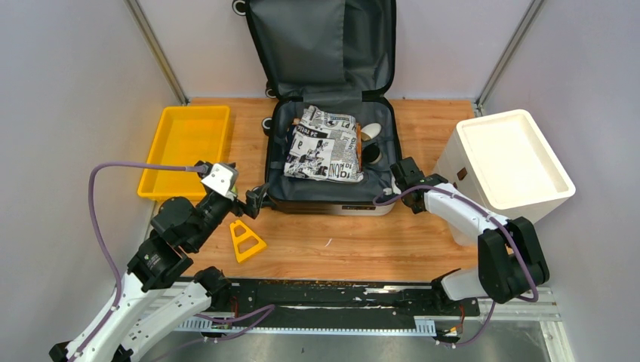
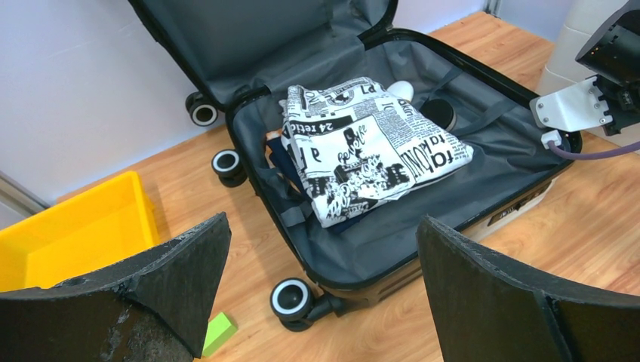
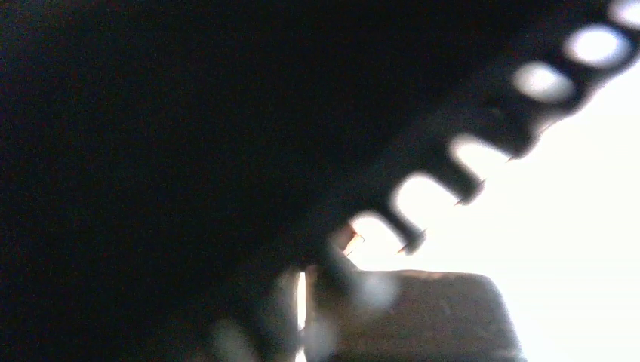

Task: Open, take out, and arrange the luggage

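The luggage (image 1: pixel 332 190) lies open at the table's back centre, its lid (image 1: pixel 324 45) leaning on the wall, dark grey lining showing. A folded newspaper-print garment (image 1: pixel 324 143) lies inside, with a white item (image 1: pixel 370 132) and a dark round item (image 1: pixel 371 153) beside it. My left gripper (image 1: pixel 253 202) is open and empty by the front left corner; its wrist view shows the luggage (image 2: pixel 392 234) and garment (image 2: pixel 370 147) between wide-spread fingers (image 2: pixel 323 222). My right gripper (image 1: pixel 400 175) sits at the front right rim; its fingers (image 3: pixel 423 317) are almost together against blurred zipper teeth (image 3: pixel 423 196).
A yellow tray (image 1: pixel 162 151) stands at the left and a white bin (image 1: pixel 483 124) at the right. A yellow triangular piece (image 1: pixel 245 241) lies on the wood in front of the luggage. A green block (image 2: pixel 219 334) lies near a front wheel (image 2: pixel 291 299).
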{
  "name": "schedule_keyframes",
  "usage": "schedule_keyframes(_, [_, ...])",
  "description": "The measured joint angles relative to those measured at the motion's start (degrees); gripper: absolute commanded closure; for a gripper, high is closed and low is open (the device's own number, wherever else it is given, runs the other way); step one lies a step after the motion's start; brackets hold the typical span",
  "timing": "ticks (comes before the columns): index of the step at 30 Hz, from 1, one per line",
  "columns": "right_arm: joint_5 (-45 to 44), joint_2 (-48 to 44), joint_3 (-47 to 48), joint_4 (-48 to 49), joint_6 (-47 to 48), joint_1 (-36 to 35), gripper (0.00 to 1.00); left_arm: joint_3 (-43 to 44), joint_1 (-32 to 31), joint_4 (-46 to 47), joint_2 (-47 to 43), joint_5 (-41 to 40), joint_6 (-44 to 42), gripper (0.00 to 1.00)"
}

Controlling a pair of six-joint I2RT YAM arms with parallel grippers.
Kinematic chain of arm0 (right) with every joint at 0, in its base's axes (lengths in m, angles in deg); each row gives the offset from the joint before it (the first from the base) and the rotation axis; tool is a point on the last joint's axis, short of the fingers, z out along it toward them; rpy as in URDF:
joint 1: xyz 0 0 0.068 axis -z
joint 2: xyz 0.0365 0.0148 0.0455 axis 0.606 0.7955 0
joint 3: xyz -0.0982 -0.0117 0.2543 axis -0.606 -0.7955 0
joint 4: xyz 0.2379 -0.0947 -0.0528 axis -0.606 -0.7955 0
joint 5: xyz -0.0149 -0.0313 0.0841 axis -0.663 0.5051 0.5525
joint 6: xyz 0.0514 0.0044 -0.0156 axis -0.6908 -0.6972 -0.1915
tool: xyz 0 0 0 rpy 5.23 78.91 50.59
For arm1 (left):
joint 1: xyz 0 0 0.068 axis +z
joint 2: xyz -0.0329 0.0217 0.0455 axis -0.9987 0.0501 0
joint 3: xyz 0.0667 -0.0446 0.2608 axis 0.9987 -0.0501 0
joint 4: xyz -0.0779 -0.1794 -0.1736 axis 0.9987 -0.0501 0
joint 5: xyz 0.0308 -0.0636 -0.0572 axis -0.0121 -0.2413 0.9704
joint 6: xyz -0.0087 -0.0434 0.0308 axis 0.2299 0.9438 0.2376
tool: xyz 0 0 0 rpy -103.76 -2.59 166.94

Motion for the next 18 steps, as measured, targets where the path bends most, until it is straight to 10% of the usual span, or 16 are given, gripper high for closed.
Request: schedule_keyframes(18, [7.67, -3.48, 2.82, -3.28, -7.34, -4.70, 1.00, 0.00, 0.00, -0.02, 0.04, -2.84, -0.09, 0.00])
